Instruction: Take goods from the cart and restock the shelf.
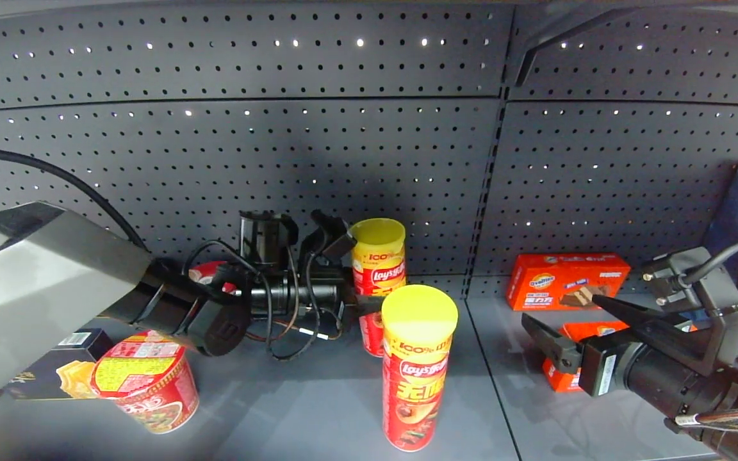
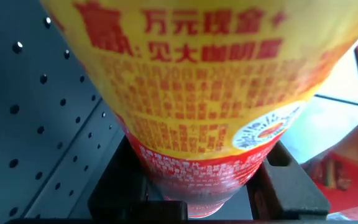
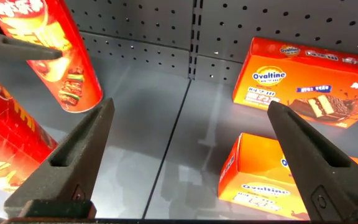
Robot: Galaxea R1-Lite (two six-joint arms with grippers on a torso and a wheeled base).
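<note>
- Two tall chip cans upright on the flat grey metal shelf (image 1: 318,397), both round, smooth and shiny, with yellow plastic lids.
- Back can (image 1: 378,269) pinched on its sides by the left claw (image 1: 356,275), close to the back wall (image 1: 343,141) full of little holes; probably held there to be set down deep in the row.
- Front can (image 1: 417,365) standing free, just ahead of the held one.
- Right claw (image 1: 561,312) spread wide, gripping nothing, low over the shelf by two orange boxes; likely kept out of the way.
- Boxes made of card, flat-sided with sharp corners: one box (image 1: 567,280) up on its long edge at the wall, the other box (image 1: 558,383) flat in front.
- Far left, a red noodle cup (image 1: 148,378) beside a dark box (image 1: 49,371).
</note>
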